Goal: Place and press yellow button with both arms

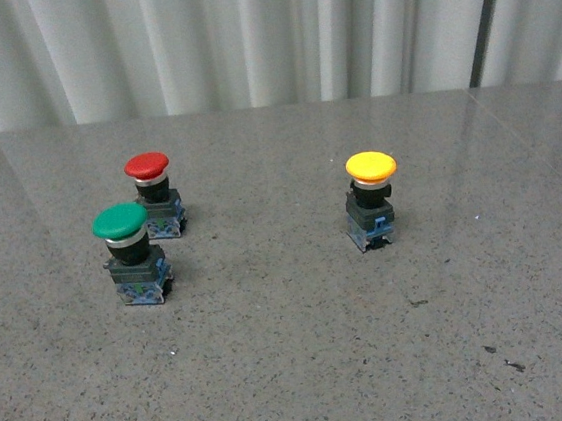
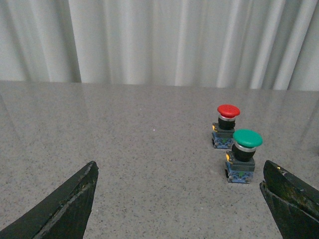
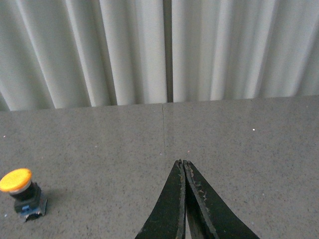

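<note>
**Grey speckled tabletop, three push-buttons, two grippers clear of them**

Grey stone-look table (image 1: 298,370): flat, polished, faintly reflective, with a few dark specks towards the near right. Pale pleated curtain (image 1: 262,31) hangs along its far edge.

Yellow button (image 1: 373,201): stands upright on the right half of the table, cap up, black body on a blue-grey base. Alone, well apart from the other two. Also shows in the right wrist view, upright, off to one side of the fingers and not touching them.

Red button (image 1: 153,196): upright on the left half, further back.

Green button (image 1: 130,254): upright, just in front of the red one and slightly further left; the two stand close together but apart.

Left gripper (image 2: 179,199): two black fingers (image 2: 65,204) spread wide, nothing between them. The red and green buttons stand ahead of it, near one finger.

Right gripper (image 3: 182,167): black fingers pressed together tip to tip, holding nothing, hanging over bare table.

Neither arm shows in the front view.
</note>
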You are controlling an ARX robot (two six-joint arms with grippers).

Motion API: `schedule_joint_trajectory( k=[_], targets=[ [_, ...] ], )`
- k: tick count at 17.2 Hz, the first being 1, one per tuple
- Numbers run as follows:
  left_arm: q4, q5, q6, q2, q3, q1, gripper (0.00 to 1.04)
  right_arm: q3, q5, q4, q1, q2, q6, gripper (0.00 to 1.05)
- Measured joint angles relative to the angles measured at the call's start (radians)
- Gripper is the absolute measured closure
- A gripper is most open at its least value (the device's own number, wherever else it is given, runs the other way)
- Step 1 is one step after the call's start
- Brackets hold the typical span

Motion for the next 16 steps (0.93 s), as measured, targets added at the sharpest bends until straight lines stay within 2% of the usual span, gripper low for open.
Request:
schedule_joint_trajectory(
  k=[4,5,11,12,16],
  targets=[
    [0.000,-0.001,0.000,0.000,0.000,0.000,0.07,-0.155,-0.026,0.045,0.009,-0.160,-0.015,1.03],
    [0.000,-0.001,0.000,0.000,0.000,0.000,0.07,-0.201,-0.028,0.016,0.008,-0.192,-0.020,1.03],
    [0.000,0.000,0.000,0.000,0.000,0.000,0.07,-0.242,-0.026,-0.082,0.008,-0.337,-0.027,1.03],
    [0.000,0.000,0.000,0.000,0.000,0.000,0.07,-0.268,-0.026,-0.051,0.008,-0.358,-0.027,1.03],
    [0.000,-0.001,0.000,0.000,0.000,0.000,0.07,-0.270,-0.026,-0.147,0.008,-0.453,-0.027,1.03]
  ],
)
